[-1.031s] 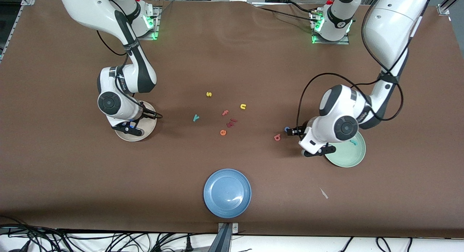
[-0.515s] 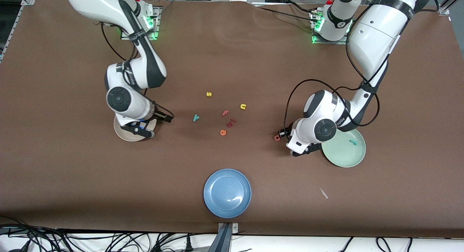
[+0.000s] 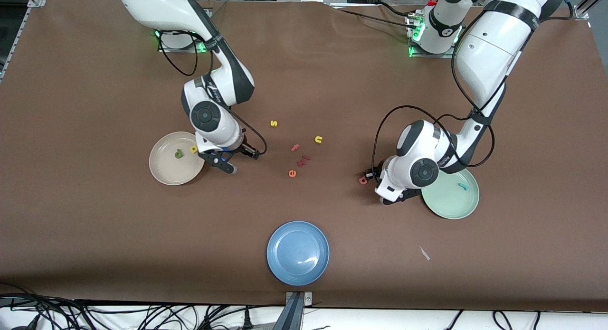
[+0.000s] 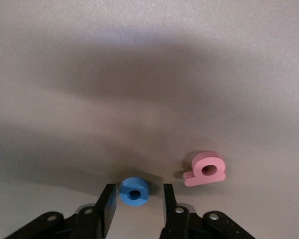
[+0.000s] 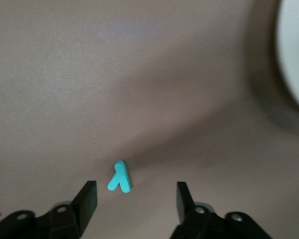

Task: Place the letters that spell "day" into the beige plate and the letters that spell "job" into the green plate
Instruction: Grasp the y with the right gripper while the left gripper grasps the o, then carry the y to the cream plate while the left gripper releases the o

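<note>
The beige plate point(image 3: 166, 171) holds the dark green d point(image 3: 179, 154) and the yellow a point(image 3: 194, 149). My right gripper point(image 3: 249, 153) hangs low beside that plate, toward the table's middle. It is open point(image 5: 135, 185), and the teal y point(image 5: 120, 178) lies flat just ahead of its fingertips. The green plate point(image 3: 446, 204) holds the teal j point(image 3: 461, 186). My left gripper point(image 3: 371, 174) is down at the table beside the green plate, open point(image 4: 138, 188). The blue o point(image 4: 134, 191) sits between its fingers with a gap on each side. The salmon b point(image 3: 363, 180) point(image 4: 207, 169) lies next to it.
Loose letters lie mid-table: yellow s point(image 3: 273, 123), yellow u point(image 3: 318, 139), pink f point(image 3: 295, 148), a dark red piece point(image 3: 303, 160), orange e point(image 3: 292, 174). A blue plate point(image 3: 298, 252) sits nearest the front camera, with a white scrap point(image 3: 424, 253) toward the left arm's end.
My right gripper left the beige plate and moved toward the table's middle, over the y, uncovering the d and a. My left gripper came down around the o and its fingers narrowed.
</note>
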Motion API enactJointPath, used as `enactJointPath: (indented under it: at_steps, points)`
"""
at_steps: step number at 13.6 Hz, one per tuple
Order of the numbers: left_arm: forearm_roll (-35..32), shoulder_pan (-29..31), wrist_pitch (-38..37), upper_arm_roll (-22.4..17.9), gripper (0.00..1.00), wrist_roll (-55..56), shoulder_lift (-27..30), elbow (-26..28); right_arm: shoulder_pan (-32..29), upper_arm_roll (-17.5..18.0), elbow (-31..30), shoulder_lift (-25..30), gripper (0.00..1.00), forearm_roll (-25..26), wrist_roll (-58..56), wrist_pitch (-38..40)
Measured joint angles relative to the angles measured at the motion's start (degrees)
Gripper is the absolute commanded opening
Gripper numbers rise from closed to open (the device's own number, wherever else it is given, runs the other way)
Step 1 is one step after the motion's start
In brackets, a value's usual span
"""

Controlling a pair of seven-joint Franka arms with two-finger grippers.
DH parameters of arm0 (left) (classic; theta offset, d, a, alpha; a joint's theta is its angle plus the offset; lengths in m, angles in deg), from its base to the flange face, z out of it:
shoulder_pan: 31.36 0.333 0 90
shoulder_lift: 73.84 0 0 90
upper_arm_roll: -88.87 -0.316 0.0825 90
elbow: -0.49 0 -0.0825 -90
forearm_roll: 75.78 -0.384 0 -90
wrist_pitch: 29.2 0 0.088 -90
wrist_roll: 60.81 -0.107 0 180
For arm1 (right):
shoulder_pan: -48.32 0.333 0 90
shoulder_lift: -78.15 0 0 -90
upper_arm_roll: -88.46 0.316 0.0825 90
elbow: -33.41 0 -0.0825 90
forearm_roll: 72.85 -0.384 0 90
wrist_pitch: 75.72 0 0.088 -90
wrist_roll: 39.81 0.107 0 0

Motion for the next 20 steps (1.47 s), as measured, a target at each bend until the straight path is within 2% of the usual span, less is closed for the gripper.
enactJointPath:
  at_steps: [1, 2, 3, 6, 7, 9, 11, 13, 14, 17, 20]
  points:
    - [-0.1, 0.0, 0.0, 0.0, 0.41, 0.0, -0.2, 0.0, 0.6, 0.0, 0.0, -1.1, 0.69, 0.0, 1.3, -1.8]
    - [-0.1, 0.0, 0.0, 0.0, 0.30, 0.0, -0.3, 0.0, 1.1, 0.1, 0.0, -2.1, 0.69, 0.0, 2.5, -3.3]
    - [-0.1, 0.0, 0.0, -0.1, 0.21, 0.0, -0.4, 0.0, 1.6, 0.1, 0.0, -2.8, 0.65, 0.0, 3.3, -4.5]
    - [-0.1, 0.1, -0.3, -0.1, 0.00, 0.1, -0.2, -0.1, 2.0, 0.1, 0.0, -4.0, 0.59, -0.1, 4.2, -5.9]
    - [-0.1, 0.1, -0.2, -0.1, 0.00, 0.1, -0.2, -0.1, 2.0, 0.1, 0.0, -4.1, 0.58, -0.1, 4.6, -6.1]
    - [-0.4, 0.2, -0.2, -0.1, 0.00, 0.1, -0.2, -0.2, 2.2, 0.1, 0.0, -4.3, 0.48, -0.1, 5.1, -6.5]
    - [-1.2, 1.0, -0.9, -0.2, 0.00, -1.0, 0.6, -1.2, 2.4, 0.1, 0.0, -4.5, 0.30, -0.1, 5.3, -6.7]
    - [-1.4, 4.0, -6.8, -0.3, 0.00, -6.7, 3.9, -2.3, 2.4, 0.1, 0.0, -4.4, 0.14, -0.1, 5.3, -6.7]
    - [-1.4, 6.1, -9.9, -0.4, 0.00, -10.2, 6.0, -2.5, 2.4, 0.1, 0.0, -4.3, 0.09, -0.1, 5.3, -6.7]
    - [-1.6, 13.1, -13.5, -0.7, 0.00, -19.3, 9.1, -2.1, 2.6, 0.1, 0.0, -4.3, 0.06, -0.1, 5.3, -6.7]
    - [-4.9, 17.7, -11.2, -0.9, 0.03, -24.7, 6.8, -0.9, 2.6, 0.1, 0.2, -4.2, 0.06, -0.1, 5.1, -6.6]
